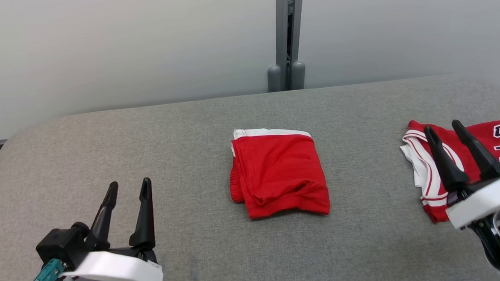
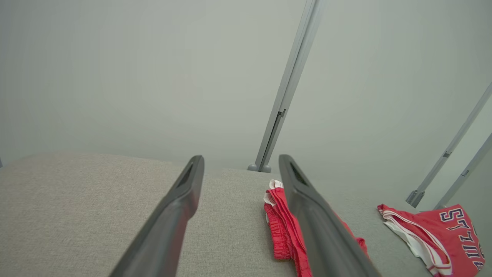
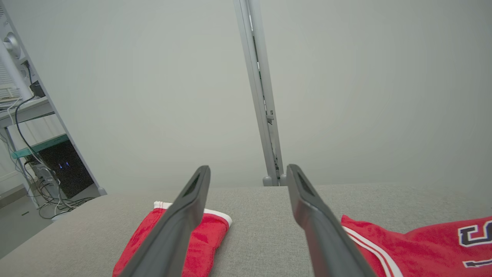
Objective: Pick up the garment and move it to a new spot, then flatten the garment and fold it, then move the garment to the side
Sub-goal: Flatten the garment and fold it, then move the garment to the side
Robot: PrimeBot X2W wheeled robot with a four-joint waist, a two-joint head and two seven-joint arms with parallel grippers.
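Observation:
A red garment with a white waistband (image 1: 279,173) lies folded into a neat rectangle at the middle of the grey padded table (image 1: 104,135). It also appears in the left wrist view (image 2: 282,223) and the right wrist view (image 3: 209,232). A second red garment, a jersey with white trim and dark lettering (image 1: 430,199), lies at the table's right edge (image 2: 434,234) (image 3: 415,246). My left gripper (image 1: 130,182) (image 2: 241,157) stands open at the lower left, apart from both garments. My right gripper (image 1: 442,125) (image 3: 249,167) is open over the jersey's left part, nothing between its fingers.
A pale wall with a grey upright post (image 1: 287,35) stands just behind the table. In the right wrist view, shelving with cables and equipment (image 3: 34,154) is off the table's left end. Bare grey padding lies between the two garments and to the left.

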